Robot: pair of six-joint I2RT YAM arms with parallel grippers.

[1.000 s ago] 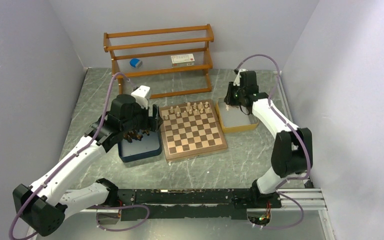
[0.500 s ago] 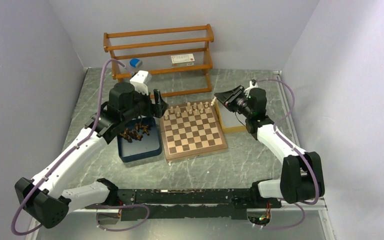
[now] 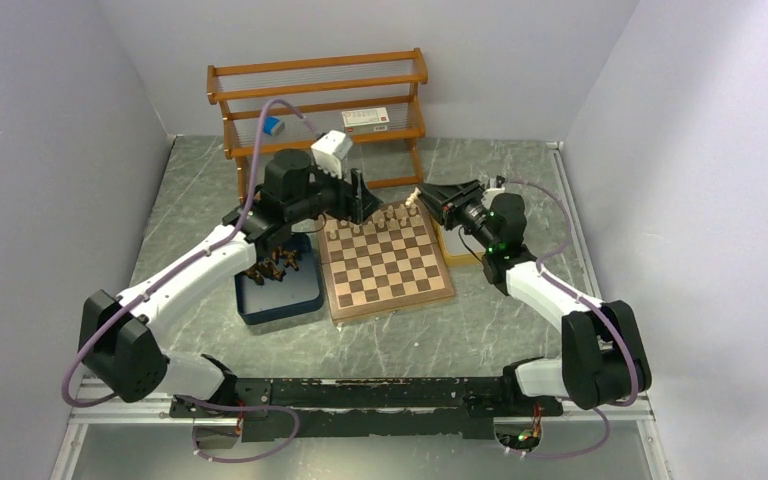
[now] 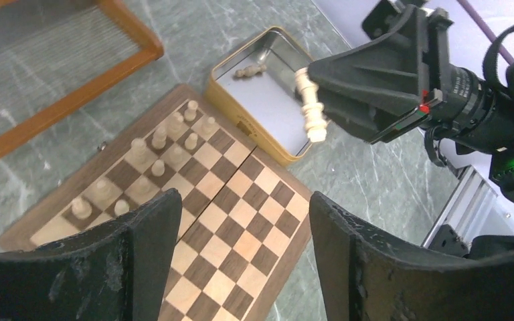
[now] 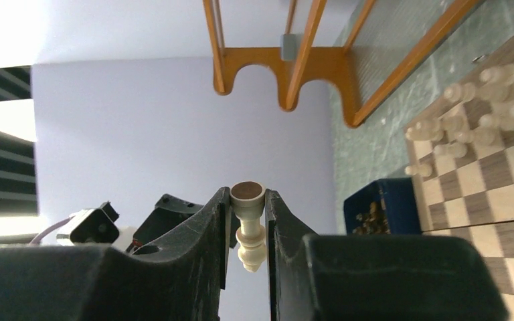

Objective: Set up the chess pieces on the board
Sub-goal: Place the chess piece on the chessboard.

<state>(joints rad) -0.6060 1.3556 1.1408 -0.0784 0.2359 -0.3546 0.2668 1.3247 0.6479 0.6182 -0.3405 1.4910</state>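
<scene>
High rear overview; two close wrist views, left downward, right sideways; the board (image 3: 385,262) common to all.

A marbled grey-green tabletop (image 3: 500,330) carried everything; a slatted wooden rack (image 3: 317,75) stood along its far edge, close to the pale back wall; on the shelf below the rack's top one lay a small blue object (image 3: 272,125) towards the left and a flat white box with red marking (image 3: 365,118) towards the right, well apart; a navy tray (image 3: 282,298) sat left of centre; a yellow metal tray (image 4: 254,134) with a shiny inside sat right of centre; a metal rail (image 3: 600,395) ran along the near edge.
</scene>
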